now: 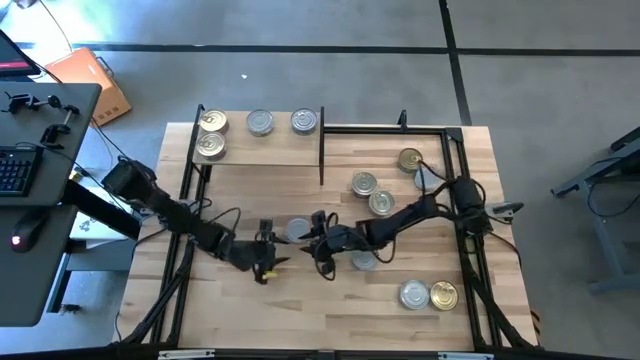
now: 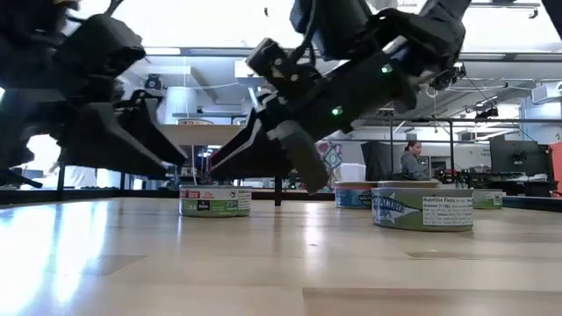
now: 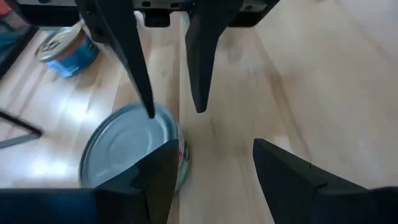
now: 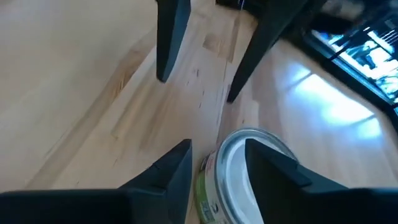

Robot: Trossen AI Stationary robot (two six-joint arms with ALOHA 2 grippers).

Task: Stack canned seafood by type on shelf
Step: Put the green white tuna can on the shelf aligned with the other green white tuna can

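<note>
- Both grippers meet near the middle of the table, tips facing each other over one silver-topped tin (image 1: 297,230). The left gripper (image 1: 270,256) hangs with its fingers spread apart and nothing between them.
- From the left wrist view, that tin (image 3: 134,149) lies just beside one of the left fingers (image 3: 155,180), outside the gap, not between the fingers.
- Opposite it, the right gripper (image 1: 322,243) is also spread open and empty. In the right wrist view the same tin (image 4: 239,174) sits close under its fingers (image 4: 171,171), partly behind one of them; I cannot tell whether they touch it.
- At table height this tin (image 2: 215,200) stands flat on the wood, green-labelled, with both grippers above and to either side of it.
- Further out, the shelf (image 1: 262,150) stands at the far left part of the table. On it are two gold-topped tins (image 1: 211,134) close together at its left end and two silver-topped tins (image 1: 281,122) along its far edge.
- On the right half of the table (image 1: 330,305), one gold-topped tin and three silver-topped tins (image 1: 383,183) lie loosely grouped near the far side.
- Another tin (image 1: 364,260) lies just behind the right gripper, partly hidden by the arm.
- Near the front right, a silver-topped tin (image 1: 414,294) and a gold-topped tin (image 1: 444,296) sit side by side, touching or nearly so.
- Beyond the table, a person (image 2: 413,162) is seated in the room.
</note>
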